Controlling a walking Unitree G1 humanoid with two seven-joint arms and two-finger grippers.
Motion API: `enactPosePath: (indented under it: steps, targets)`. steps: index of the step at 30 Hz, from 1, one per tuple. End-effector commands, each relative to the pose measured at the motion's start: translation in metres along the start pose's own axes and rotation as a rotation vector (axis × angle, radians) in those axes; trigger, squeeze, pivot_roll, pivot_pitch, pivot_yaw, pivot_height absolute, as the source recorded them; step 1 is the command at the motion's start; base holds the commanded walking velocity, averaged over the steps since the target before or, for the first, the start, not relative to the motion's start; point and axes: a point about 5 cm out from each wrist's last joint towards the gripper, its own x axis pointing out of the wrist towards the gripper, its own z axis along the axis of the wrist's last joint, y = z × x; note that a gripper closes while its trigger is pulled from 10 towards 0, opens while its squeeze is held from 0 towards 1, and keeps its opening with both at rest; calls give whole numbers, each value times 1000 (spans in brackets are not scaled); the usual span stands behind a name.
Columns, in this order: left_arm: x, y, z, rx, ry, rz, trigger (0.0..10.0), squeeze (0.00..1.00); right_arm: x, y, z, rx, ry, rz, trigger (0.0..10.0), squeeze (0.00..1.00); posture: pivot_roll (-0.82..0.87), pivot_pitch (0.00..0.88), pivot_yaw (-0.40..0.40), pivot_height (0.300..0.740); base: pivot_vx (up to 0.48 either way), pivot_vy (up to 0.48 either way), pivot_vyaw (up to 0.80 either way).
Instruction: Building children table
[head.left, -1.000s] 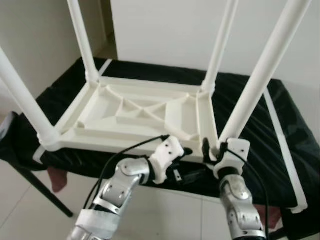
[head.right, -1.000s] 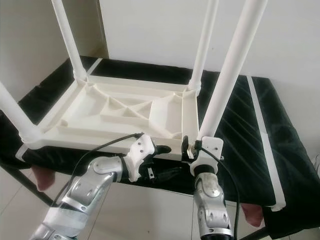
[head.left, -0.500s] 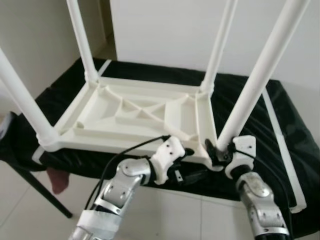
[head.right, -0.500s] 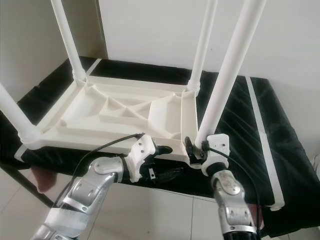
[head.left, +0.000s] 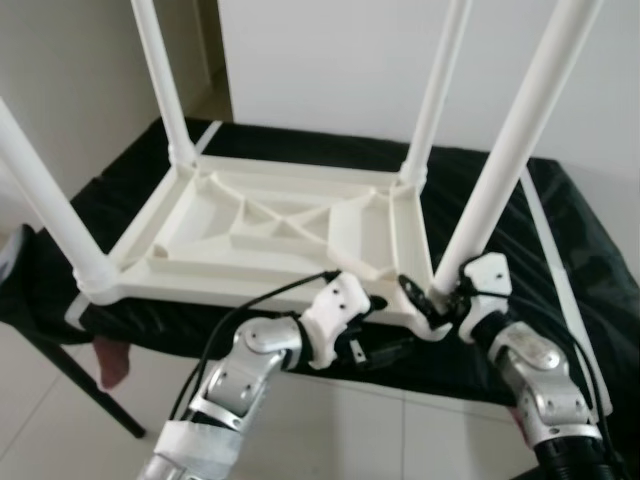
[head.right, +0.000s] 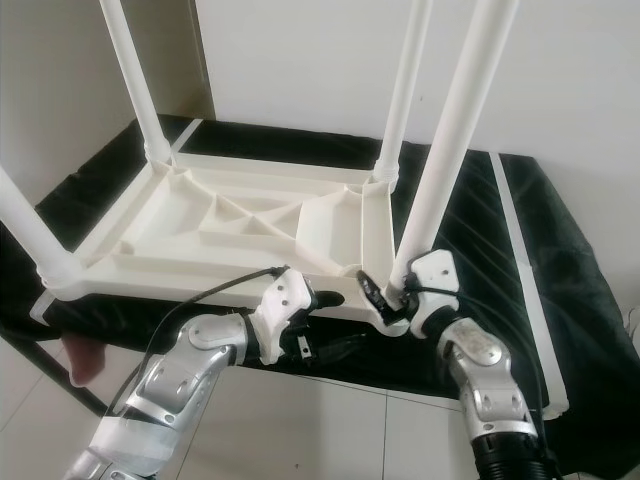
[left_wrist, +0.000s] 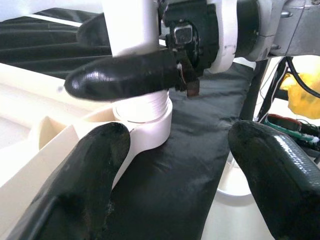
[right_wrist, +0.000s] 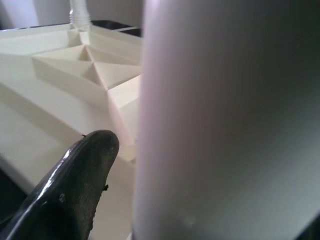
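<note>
A white plastic children's table (head.left: 270, 225) lies upside down on a black-covered work table (head.left: 560, 250), with its legs pointing up. My right gripper (head.left: 435, 300) is shut on the base of the near right leg (head.left: 510, 160), just above its socket (left_wrist: 145, 117). One of its fingers (left_wrist: 120, 80) crosses the leg's front. In the right wrist view the leg (right_wrist: 225, 120) stands right beside a finger (right_wrist: 75, 185). My left gripper (head.left: 378, 330) is open at the table's front edge, just left of that corner, holding nothing.
White tape stripes (head.left: 555, 250) run along the black cover's right side and far left corner. The work table's front edge is near both grippers, with tiled floor (head.left: 330, 430) below. A white wall (head.left: 330, 60) stands behind. A black frame leg (head.left: 80, 380) slants at lower left.
My right forearm has swung out to the right and the wrist has turned, while its gripper stayed at the leg's base. The left arm has not moved.
</note>
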Motion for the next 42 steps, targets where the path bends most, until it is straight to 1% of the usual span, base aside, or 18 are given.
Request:
enactPosePath:
  steps: [1, 2, 3, 4, 5, 11, 17, 18, 19, 20, 24, 25, 28, 32, 35, 36, 39, 42]
  targets:
    - [1, 3, -4, 17, 29, 48, 10000, 0, 0, 0, -5, 1, 19, 25, 9804, 0, 17, 0, -25, 740, 0, 0, 0]
    - [1, 3, -4, 18, 30, 48, 10000, 0, 0, 0, -6, 4, 27, 29, 8353, 0, 17, 0, -25, 740, 0, 0, 0]
    - [1, 4, -4, 18, 29, 50, 10000, 0, 0, -1, -7, 3, 31, 34, 3333, 0, 20, 0, -30, 740, 0, 0, 0]
    - [1, 4, -4, 18, 29, 50, 10000, 0, 0, -1, -7, 3, 31, 34, 3333, 0, 20, 0, -30, 740, 0, 0, 0]
    - [0, 5, -3, 16, 25, 54, 10000, 0, -1, -1, -8, 9, 36, 30, 157, 0, 22, 0, -32, 740, 0, 0, 0]
    - [1, 9, 0, 17, 15, 76, 10000, 0, -2, -2, -12, 33, 30, 38, 0, 0, 31, 0, -42, 740, 0, 0, 0]
    - [0, 6, -3, 18, 25, 69, 10000, 0, -3, -2, -13, 52, 21, 16, 0, 0, 34, 0, -44, 740, 0, 0, 0]
    - [1, 4, -3, 15, 22, 60, 10000, 0, -4, -3, -13, 56, 17, -1, 3765, 0, 36, 0, -46, 740, 0, 0, 0]
    - [1, 3, -3, 13, 20, 54, 10000, 0, -4, -3, -13, 58, 14, -13, 3765, 0, 36, 0, -46, 740, 0, 0, 0]
    - [1, 1, -3, 11, 18, 50, 10000, 0, -5, -2, -13, 62, 11, -31, 10000, 0, 29, 0, -43, 740, 0, 0, 0]
    - [2, 0, -4, 15, 18, 48, 10000, 0, -6, -1, -13, 71, 7, -83, 10000, 0, 24, 0, -45, 740, 0, 0, 0]
    - [4, 1, -1, 16, 6, 48, 10000, 0, -7, -2, -15, 76, 8, -164, 10000, 0, 23, 0, -48, 740, 0, 0, 0]
    - [5, 1, 0, 17, 3, 49, 10000, 0, -8, -1, -15, 83, 5, -188, 10000, 0, 22, 0, -50, 740, 0, 0, 0]
    - [6, 2, 0, 22, 3, 52, 10000, 0, -11, 1, -16, 91, 3, -269, 10000, 0, 20, 0, -53, 740, 0, 0, 0]
    - [4, 1, -2, 30, 13, 43, 10000, 0, -10, 12, -20, 137, 43, -435, 10000, 0, 26, 0, -57, 740, 0, 0, 0]
    - [2, 1, -4, 34, 20, 38, 10000, 0, -8, 19, -22, 165, 53, -530, 10000, 0, 25, 0, -56, 740, 0, 0, 0]
    - [2, 1, -4, 33, 20, 37, 10000, 0, -7, 20, -22, 168, 56, -557, 10000, 0, 25, 0, -56, 740, 0, 0, 0]
    - [2, 2, -2, 33, 11, 36, 10000, 0, -9, 27, -26, 220, 66, -684, 10000, 0, 28, 0, -57, 740, 0, 0, 0]
